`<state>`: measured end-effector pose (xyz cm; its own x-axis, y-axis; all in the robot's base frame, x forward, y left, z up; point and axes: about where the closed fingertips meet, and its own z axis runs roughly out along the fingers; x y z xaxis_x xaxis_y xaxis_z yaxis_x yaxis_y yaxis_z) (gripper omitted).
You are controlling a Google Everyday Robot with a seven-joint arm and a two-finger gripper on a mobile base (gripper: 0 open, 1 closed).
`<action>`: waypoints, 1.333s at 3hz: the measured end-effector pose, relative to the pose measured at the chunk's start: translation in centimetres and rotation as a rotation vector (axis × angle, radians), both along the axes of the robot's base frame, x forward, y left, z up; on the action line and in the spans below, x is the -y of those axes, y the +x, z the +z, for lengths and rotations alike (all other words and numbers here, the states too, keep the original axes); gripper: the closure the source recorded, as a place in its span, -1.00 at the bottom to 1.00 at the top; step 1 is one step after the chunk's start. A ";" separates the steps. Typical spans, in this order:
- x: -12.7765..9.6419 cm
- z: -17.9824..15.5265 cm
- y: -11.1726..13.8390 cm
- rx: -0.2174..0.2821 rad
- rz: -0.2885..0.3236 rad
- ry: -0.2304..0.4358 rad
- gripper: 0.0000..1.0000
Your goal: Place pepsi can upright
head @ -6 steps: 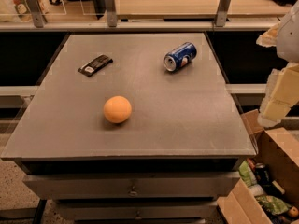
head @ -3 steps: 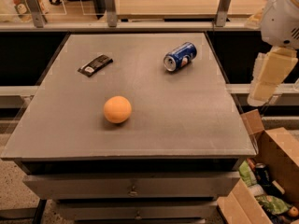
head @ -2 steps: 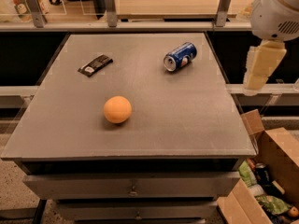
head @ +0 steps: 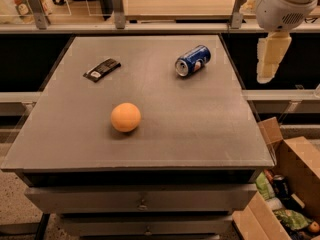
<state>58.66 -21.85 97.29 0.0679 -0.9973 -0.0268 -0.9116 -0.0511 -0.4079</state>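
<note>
The pepsi can (head: 192, 60), dark blue with a silver top, lies on its side at the back right of the grey table (head: 150, 134). Its silver top faces front left. My gripper (head: 270, 59) hangs from the white arm at the upper right, above and to the right of the can, just beyond the table's right edge. It is apart from the can and holds nothing that I can see.
An orange ball (head: 125, 117) sits near the table's middle left. A flat black packet (head: 101, 69) lies at the back left. An open cardboard box (head: 287, 194) with rubbish stands on the floor at the lower right. A rail with posts runs behind the table.
The arm and gripper have moved back and left, from beside the table's right edge towards the can's side. The can, ball and packet have not moved.
</note>
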 end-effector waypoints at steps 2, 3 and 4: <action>-1.2 -2.4 5.5 0.024 0.152 -0.082 -1.00; -2.1 -4.1 7.9 0.038 0.199 -0.115 -1.00; -3.1 -5.4 9.8 0.047 0.253 -0.134 -1.00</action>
<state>68.50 -18.72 91.94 0.3132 -0.9429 0.1132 -0.8434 -0.3310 -0.4232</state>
